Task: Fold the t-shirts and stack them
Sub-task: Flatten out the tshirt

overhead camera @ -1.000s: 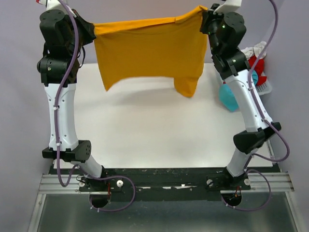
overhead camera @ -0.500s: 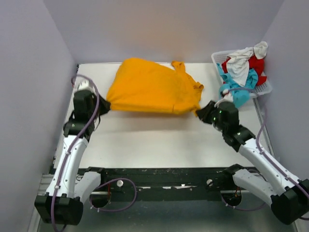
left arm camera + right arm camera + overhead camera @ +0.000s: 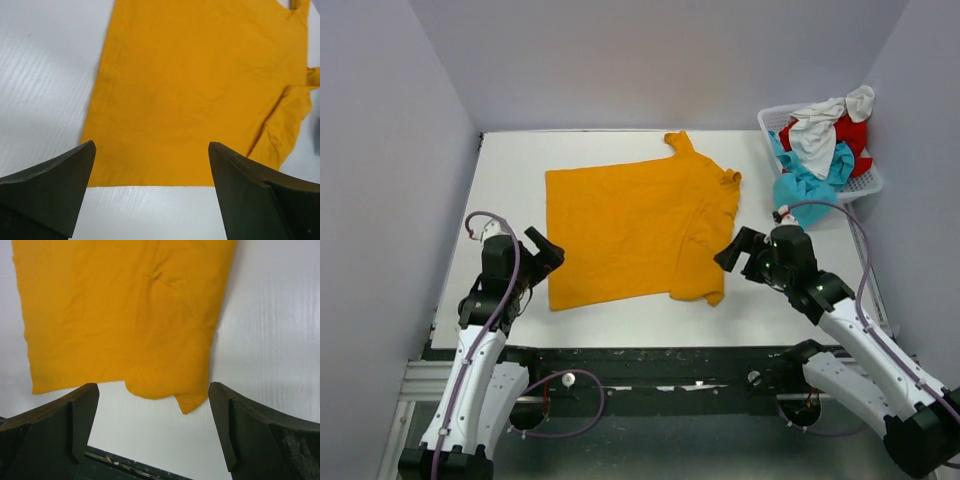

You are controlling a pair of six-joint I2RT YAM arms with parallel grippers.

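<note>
Mustard-orange t-shirt (image 3: pixel 635 225) is laid flat on the white table (image 3: pixel 510 170). It is flanked at its near corners by the left gripper (image 3: pixel 545 251) and the right gripper (image 3: pixel 732 250), and both jaws are spread wide, holding nothing. Other t-shirts (image 3: pixel 817 140) are heaped in the lattice basket (image 3: pixel 868 186) at far right.

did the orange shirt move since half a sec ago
Yes. The mustard-orange shirt has spread flat, its lower edge now closer to the near edge of the table.
</note>
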